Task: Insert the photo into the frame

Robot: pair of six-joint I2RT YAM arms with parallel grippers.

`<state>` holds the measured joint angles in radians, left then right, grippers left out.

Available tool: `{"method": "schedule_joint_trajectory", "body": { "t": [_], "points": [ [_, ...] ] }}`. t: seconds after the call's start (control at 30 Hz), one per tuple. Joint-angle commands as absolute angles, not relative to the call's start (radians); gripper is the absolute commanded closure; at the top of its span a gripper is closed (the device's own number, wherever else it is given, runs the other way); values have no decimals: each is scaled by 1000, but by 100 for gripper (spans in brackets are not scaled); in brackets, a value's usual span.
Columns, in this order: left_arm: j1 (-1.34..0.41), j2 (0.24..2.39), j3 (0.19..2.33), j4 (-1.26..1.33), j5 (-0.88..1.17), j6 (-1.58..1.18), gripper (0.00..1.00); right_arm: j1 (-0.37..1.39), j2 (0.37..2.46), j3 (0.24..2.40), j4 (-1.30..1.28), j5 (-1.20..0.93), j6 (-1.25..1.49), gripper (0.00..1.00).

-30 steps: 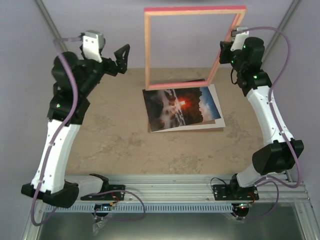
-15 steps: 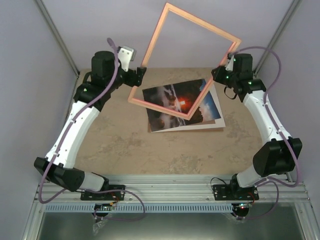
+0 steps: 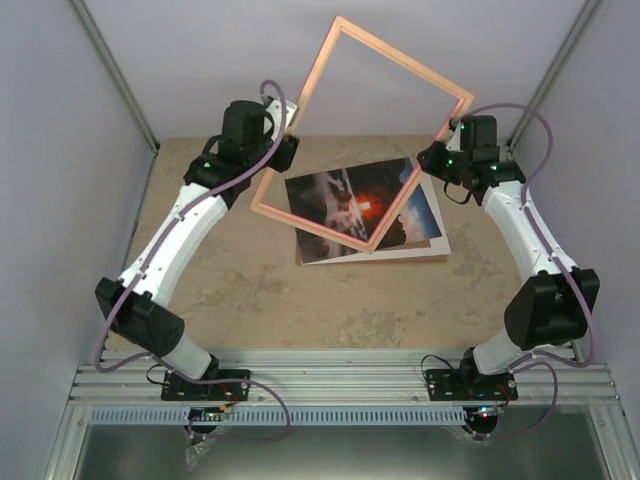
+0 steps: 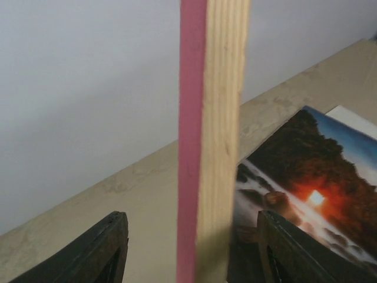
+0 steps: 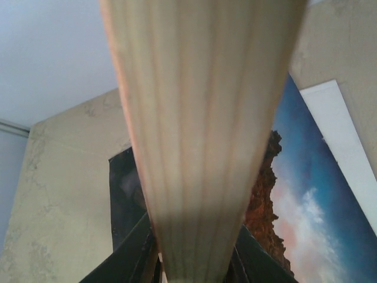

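Two claws meet the frame (image 3: 405, 60), which hangs tilted like a diamond above the table (image 3: 240, 290). From overhead its lowest corner crosses the photo (image 3: 350, 215), which lies flat, picture side up, near the table's middle. The right claw (image 3: 442, 140) is clenched on the frame's right edge. The left claw (image 3: 287, 140) straddles the left edge, released, with a gap between the rail and each finger (image 4: 109, 247). Wide tabletop shows left of the photo and nearer the arms.

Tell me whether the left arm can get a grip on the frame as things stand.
Probably yes: the left gripper straddles one bar of the frame with its jaws open, and nothing lies between them and the wood.
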<state>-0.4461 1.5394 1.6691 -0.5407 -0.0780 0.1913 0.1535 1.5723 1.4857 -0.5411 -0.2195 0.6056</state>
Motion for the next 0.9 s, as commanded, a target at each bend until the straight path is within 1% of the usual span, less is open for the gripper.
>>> {"method": "schedule_joint_trajectory", "body": {
  "t": [0.0, 0.07, 0.13, 0.2, 0.27, 0.3, 0.37, 0.43, 0.5, 0.57, 0.63, 0.73, 0.87],
  "points": [
    [-458, 1583, 1737, -526, -156, 255, 40, 153, 1562, 1463, -508, -267, 656, 99],
    [-460, 1607, 1751, -534, -166, 265, 43, 156, 1564, 1453, -508, -265, 657, 100],
    [-461, 1634, 1770, -551, -170, 275, 48, 160, 1566, 1446, -508, -266, 659, 99],
    [-463, 1660, 1791, -574, -173, 275, 57, 165, 1570, 1441, -504, -274, 660, 100],
    [-463, 1681, 1806, -594, -174, 264, 70, 169, 1574, 1430, -485, -296, 653, 99],
    [-463, 1685, 1805, -600, -177, 249, 78, 168, 1576, 1426, -472, -316, 646, 95],
    [-460, 1685, 1792, -619, -185, 207, 90, 169, 1578, 1427, -453, -337, 628, 66],
    [-443, 1673, 1758, -631, -173, 173, 100, 170, 1577, 1434, -430, -348, 591, 46],
    [-406, 1654, 1706, -632, -158, 130, 100, 174, 1568, 1451, -392, -375, 521, 28],
    [-342, 1653, 1688, -657, -116, 74, 100, 179, 1554, 1462, -365, -391, 466, 14],
    [-262, 1658, 1681, -690, -73, 22, 100, 179, 1539, 1463, -336, -445, 405, 4],
    [-146, 1638, 1628, -713, -46, 15, 100, 179, 1524, 1455, -315, -491, 322, 2],
    [27, 1593, 1501, -703, -36, 97, 100, 170, 1517, 1447, -329, -517, 270, 2]
  ]
}}
